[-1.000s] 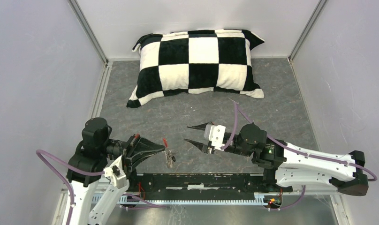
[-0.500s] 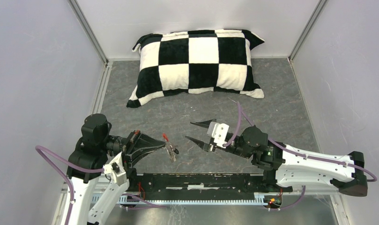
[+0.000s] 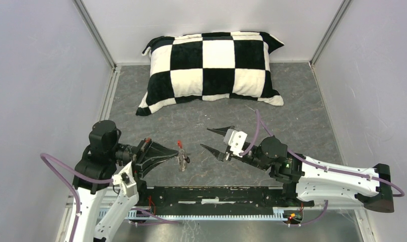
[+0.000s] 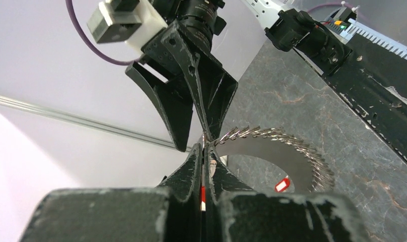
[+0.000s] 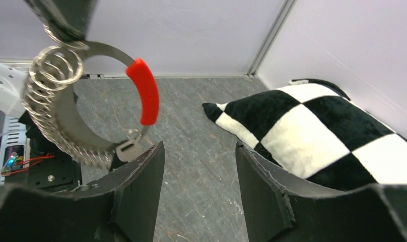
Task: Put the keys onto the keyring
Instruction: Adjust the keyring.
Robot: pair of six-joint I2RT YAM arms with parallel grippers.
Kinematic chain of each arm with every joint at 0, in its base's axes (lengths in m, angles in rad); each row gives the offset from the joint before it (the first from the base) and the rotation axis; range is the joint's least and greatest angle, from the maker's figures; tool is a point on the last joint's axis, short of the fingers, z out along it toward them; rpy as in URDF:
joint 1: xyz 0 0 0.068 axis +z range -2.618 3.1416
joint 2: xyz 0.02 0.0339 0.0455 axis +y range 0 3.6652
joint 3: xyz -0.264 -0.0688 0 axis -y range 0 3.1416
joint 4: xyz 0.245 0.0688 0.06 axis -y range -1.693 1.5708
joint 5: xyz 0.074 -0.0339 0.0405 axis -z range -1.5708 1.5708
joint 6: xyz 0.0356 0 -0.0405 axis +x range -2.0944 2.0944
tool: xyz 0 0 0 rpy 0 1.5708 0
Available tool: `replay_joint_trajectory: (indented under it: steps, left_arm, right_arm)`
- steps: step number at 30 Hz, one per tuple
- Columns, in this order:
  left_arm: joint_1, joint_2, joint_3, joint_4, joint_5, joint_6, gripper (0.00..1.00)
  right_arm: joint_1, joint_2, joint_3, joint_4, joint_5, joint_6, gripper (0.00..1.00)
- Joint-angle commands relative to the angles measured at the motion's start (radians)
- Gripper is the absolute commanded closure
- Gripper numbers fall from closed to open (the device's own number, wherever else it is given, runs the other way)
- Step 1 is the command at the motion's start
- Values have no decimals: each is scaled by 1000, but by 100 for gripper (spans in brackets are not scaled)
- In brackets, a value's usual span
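My left gripper (image 3: pixel 176 151) is shut on the keyring (image 3: pixel 181 159) and holds it above the table. The ring is a silvery coil loop (image 4: pixel 297 148) with a curved red section (image 5: pixel 145 91). In the left wrist view my shut fingertips (image 4: pixel 204 151) pinch its wire. A silvery key (image 5: pixel 125 150) hangs from a small ring at the loop's bottom; its lower end is hidden behind my right finger. A tiny red-and-white piece (image 4: pixel 282 184) shows through the loop. My right gripper (image 3: pixel 205 138) is open and empty, just right of the keyring, with its jaws (image 5: pixel 199 146) facing it.
A black-and-white checked pillow (image 3: pixel 211 65) lies at the back of the grey table, also seen in the right wrist view (image 5: pixel 302 126). A black rail (image 3: pixel 211 194) runs along the near edge between the arm bases. White walls close in left, right and behind.
Both grippers have shifted a little toward the far side. The left one has lifted the keyring slightly, still shut on it. The right gripper stays open beside it.
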Motion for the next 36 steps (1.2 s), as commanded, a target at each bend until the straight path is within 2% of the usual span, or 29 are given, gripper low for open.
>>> replay_joint_trajectory:
  steps: [1, 9, 13, 15, 17, 18, 19, 25, 27, 32, 36]
  left_arm:
    - [-1, 47, 36, 25, 32, -73, 98]
    - [0, 117, 70, 25, 20, -255, 98]
    - [0, 147, 57, 26, -28, -360, 98]
    - [0, 162, 47, 26, -46, -402, 98]
    - [1, 173, 27, 52, -62, -462, 98]
    - [3, 177, 10, 91, -73, -520, 98]
    - [6, 180, -8, 140, -83, -583, 98]
    - [12, 152, -164, 589, -152, -1090, 98]
    - [12, 156, -187, 754, -182, -1263, 98]
    - [9, 198, -156, 763, -162, -1331, 98]
    - [5, 198, -164, 762, -143, -1347, 98]
  right_arm:
    - [-3, 6, 42, 81, -82, -24, 41]
    - [-3, 51, 93, 63, -149, -25, 44]
    - [-18, 63, 103, -4, -31, 8, 38]
    - [-72, 74, 100, -64, 26, 69, 33]
    - [-169, 74, 54, -87, 14, 136, 27]
    - [-208, 64, 21, -77, 12, 172, 19]
    - [-248, 50, -21, -63, 2, 192, 3]
    - [-318, -16, -239, 126, 15, 220, 2]
    - [-318, -30, -242, 159, -34, 205, 2]
    - [-329, 3, -92, 127, -336, 164, 2]
    - [-333, 70, 39, 102, -517, 169, 14]
